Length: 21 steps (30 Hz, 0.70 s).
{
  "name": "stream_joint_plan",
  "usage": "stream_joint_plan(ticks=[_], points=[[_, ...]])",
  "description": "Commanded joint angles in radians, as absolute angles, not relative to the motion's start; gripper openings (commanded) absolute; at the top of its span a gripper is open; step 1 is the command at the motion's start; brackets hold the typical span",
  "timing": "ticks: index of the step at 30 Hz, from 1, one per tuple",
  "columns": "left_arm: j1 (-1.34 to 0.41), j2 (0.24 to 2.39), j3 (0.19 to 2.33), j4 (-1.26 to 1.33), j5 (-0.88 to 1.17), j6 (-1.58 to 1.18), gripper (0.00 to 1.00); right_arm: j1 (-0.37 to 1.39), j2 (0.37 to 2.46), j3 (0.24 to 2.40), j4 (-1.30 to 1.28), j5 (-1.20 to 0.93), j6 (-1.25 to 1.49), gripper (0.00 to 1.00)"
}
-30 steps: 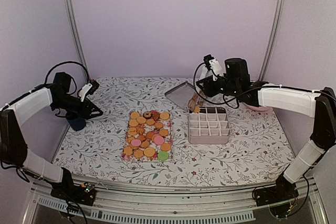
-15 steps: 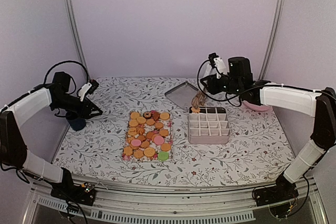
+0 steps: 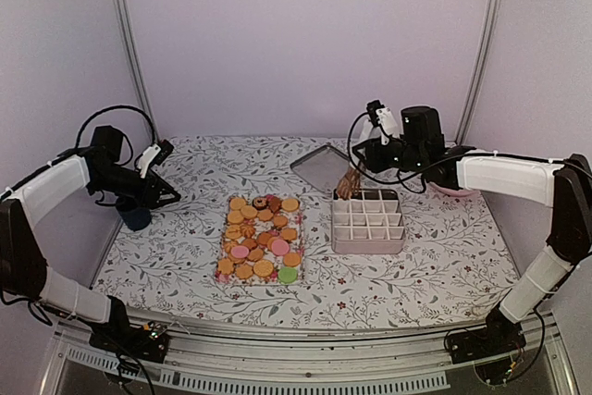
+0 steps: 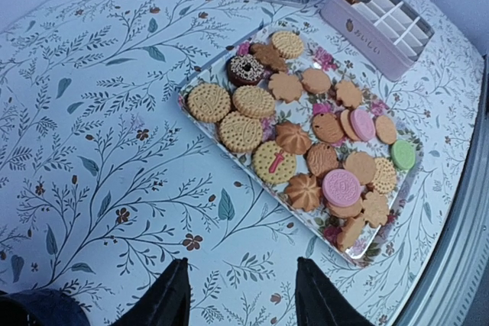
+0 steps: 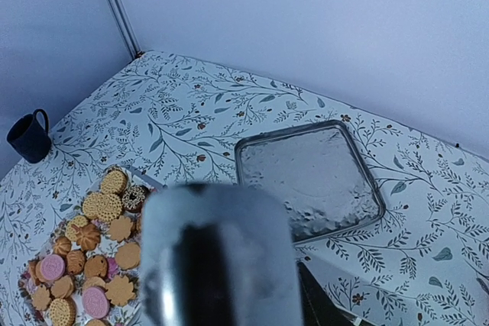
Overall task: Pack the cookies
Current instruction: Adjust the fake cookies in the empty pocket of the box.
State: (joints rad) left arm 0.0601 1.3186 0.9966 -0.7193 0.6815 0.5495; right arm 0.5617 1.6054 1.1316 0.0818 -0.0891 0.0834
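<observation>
Cookies [image 4: 293, 137] visible; left pincer [image 4: 237, 295] apart; right pincer [image 3: 359, 168] blur-blocked, grip untellable.

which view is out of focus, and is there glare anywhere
right wrist: a grey shape right at the lens is badly out of focus and hides the lower middle; the metal tray has a soft sheen, no hard glare. left wrist: the cookies are sharp, evenly lit. top external: soft even light, fine detail small.

cookies [image 3: 260, 239] on tray [image 4: 324, 59], divided box [image 3: 367, 245] right (lid [image 3: 319, 167] behind)
</observation>
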Motion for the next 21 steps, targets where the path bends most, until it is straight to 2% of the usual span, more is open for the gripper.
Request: stream_joint_plan(ticks=[1, 9, 21], points=[[0.069, 1.308, 0.983, -0.721, 0.705, 0.557, 0.48, 0.555, 1.614, 1.124, 0.137, -0.115, 0.101, 0.34], [0.070, 1.302, 0.983, -0.721, 0.710, 0.558, 0.48, 0.555, 1.612, 1.157, 0.137, -0.140, 0.104, 0.23], [0.069, 1.311, 0.985, -0.719, 0.714, 0.549, 0.48, 0.598, 1.539, 1.176, 0.149, -0.143, 0.111, 0.29]])
